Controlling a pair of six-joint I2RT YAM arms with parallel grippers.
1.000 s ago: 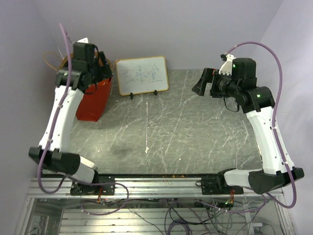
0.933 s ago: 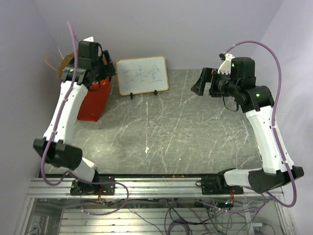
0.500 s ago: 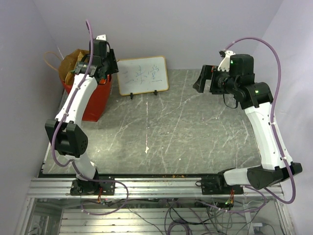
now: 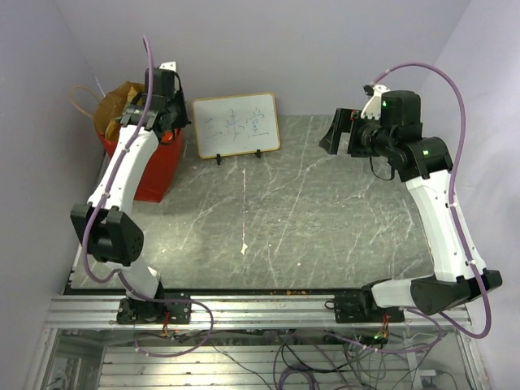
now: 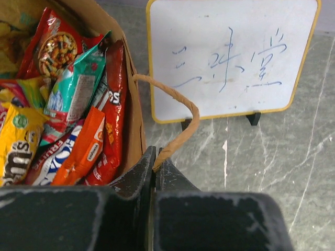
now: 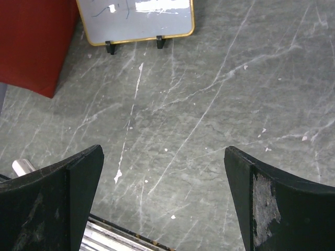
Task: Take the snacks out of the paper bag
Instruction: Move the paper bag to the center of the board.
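The red paper bag (image 4: 154, 166) stands at the table's far left, its mouth open and brown inside (image 5: 135, 123). Several snacks lie in it: a red packet (image 5: 56, 46), a teal one (image 5: 73, 91), an orange one (image 5: 81, 151) and a yellow one (image 5: 15, 138). My left gripper (image 5: 155, 159) hangs over the bag's right rim (image 4: 168, 122) and is shut on the bag's thin brown loop handle (image 5: 192, 112). At the far right, my right gripper (image 6: 165, 172) hovers above bare table with its jaws wide apart and nothing between them (image 4: 337, 134).
A white framed writing board (image 4: 236, 124) stands right beside the bag at the back, also seen in the left wrist view (image 5: 230, 52). The bag's second handle (image 4: 81, 96) loops out to the left. Grey marble table (image 4: 309, 219) stretches between the arms.
My left arm has swung down over the bag's right rim, and its jaws have gone from open to shut on the handle. The right arm has barely moved.
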